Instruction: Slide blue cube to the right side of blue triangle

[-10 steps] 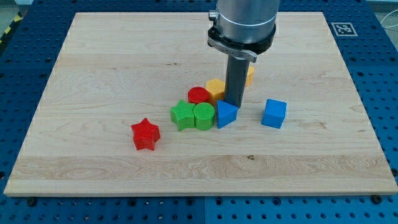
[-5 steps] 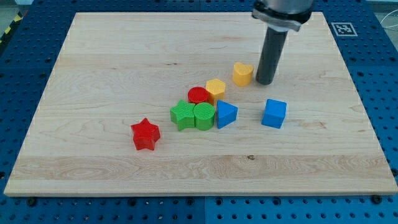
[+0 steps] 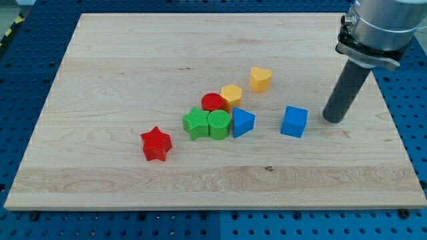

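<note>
My tip (image 3: 333, 119) rests on the wooden worktop (image 3: 133, 60) toward the view's right, just to the right of the blue cube (image 3: 294, 122) and apart from it, with a narrow strip of bare wood between them. The tool is a plain dark rod with nothing that opens or closes, and it has hold of nothing.

The blue cube sits to the right of the blue triangle (image 3: 243, 123), near it but not touching. The blue triangle touches the green cylinder (image 3: 218, 125) on its left, which in turn presses against the green star-like block (image 3: 195, 123). Behind these, toward the view's top, the red cylinder (image 3: 213, 103) sits against the yellow hexagonal block (image 3: 231, 95). The yellow heart (image 3: 260, 79) stands alone further up and to the right. The red star (image 3: 156, 143) lies apart, toward the view's lower left.
</note>
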Available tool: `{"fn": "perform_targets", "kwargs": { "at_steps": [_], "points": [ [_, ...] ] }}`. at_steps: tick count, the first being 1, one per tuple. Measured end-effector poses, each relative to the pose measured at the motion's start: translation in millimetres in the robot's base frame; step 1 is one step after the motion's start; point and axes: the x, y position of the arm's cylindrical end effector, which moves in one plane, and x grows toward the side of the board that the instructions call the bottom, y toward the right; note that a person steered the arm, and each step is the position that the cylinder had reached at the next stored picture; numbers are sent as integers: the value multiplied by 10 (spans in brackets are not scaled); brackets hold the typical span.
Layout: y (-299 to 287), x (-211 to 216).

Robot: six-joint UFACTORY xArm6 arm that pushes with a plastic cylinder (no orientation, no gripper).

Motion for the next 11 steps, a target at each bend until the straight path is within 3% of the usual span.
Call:
{"fn": "perform_targets", "kwargs": {
  "at_steps": [8,11],
  "points": [
    [-818,30],
    [-722,-55]
  ]
}}
